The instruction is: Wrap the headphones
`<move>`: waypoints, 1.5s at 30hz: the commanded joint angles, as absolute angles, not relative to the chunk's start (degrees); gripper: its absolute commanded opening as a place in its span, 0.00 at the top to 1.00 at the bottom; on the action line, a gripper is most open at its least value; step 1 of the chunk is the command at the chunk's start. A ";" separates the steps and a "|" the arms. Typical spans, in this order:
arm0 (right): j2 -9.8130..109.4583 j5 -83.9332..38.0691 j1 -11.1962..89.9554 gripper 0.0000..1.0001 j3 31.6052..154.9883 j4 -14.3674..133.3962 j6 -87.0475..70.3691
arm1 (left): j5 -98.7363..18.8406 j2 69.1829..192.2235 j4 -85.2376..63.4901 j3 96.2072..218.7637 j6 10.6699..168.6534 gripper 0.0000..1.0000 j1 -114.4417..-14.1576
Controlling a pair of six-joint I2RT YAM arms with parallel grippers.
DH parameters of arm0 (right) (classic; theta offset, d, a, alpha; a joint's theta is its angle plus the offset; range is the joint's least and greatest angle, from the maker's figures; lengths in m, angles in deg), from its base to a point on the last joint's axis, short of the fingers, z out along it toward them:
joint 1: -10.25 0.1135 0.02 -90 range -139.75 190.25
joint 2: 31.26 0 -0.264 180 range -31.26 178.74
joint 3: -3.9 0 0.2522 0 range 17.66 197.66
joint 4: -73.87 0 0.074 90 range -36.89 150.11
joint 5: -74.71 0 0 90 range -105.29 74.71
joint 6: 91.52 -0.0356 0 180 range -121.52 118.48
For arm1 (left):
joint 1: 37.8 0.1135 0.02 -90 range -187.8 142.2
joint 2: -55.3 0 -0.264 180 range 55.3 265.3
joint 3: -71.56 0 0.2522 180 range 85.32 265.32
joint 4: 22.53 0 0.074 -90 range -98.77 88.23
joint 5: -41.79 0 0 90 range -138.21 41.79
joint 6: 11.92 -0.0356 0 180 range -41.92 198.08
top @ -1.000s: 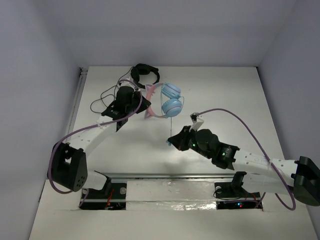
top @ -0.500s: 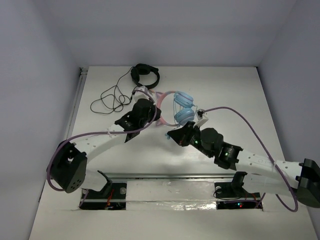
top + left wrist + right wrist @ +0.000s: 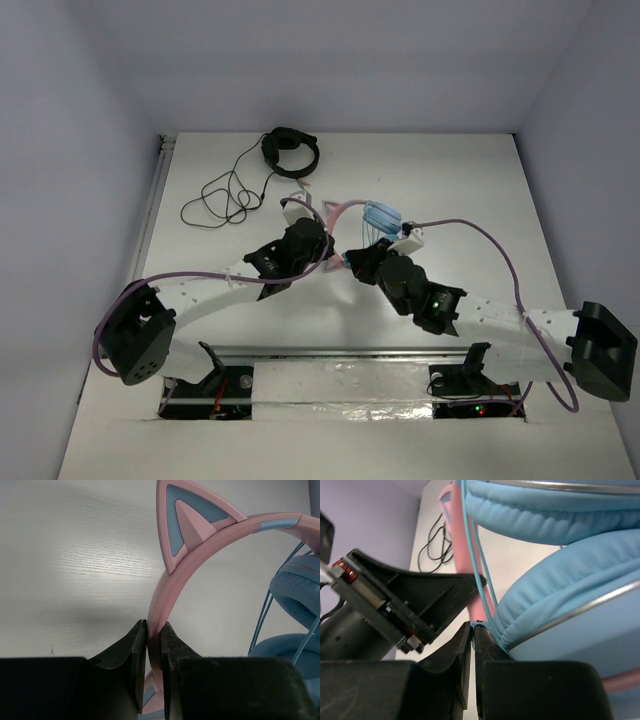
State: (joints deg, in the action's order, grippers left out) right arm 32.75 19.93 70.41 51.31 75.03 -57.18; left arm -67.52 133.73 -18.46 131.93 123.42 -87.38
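Note:
The headphones hang just above the table's middle, light blue earcups folded together under a pink cat-eared headband. My left gripper is shut on the headband, below one ear. In the top view that left gripper sits left of the earcups. My right gripper is shut on the thin pale blue cable, which runs in strands across the earcups. From above, the right gripper lies directly below the earcups, close to the left one.
Black headphones lie at the table's far edge, their black cable looped to the left of them. The left arm's link fills the left side of the right wrist view. Grey walls stand on three sides.
Both arms have carried the headphones right and toward the near edge, away from the black headphones. The right gripper has closed in under the earcups, and cable strands now cross them.

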 commanded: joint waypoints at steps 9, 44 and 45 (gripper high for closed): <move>42.55 33.49 70.99 0.80 60.45 63.90 -61.21 | -68.95 135.53 -16.60 135.85 122.47 1.00 -88.51; 4.71 20.47 70.99 1.00 56.78 48.35 -48.28 | -60.07 151.97 -11.68 147.70 111.75 1.00 -83.51; 3.47 21.52 70.99 1.00 56.51 46.94 -48.54 | -60.42 152.93 -11.67 148.24 111.22 1.00 -83.50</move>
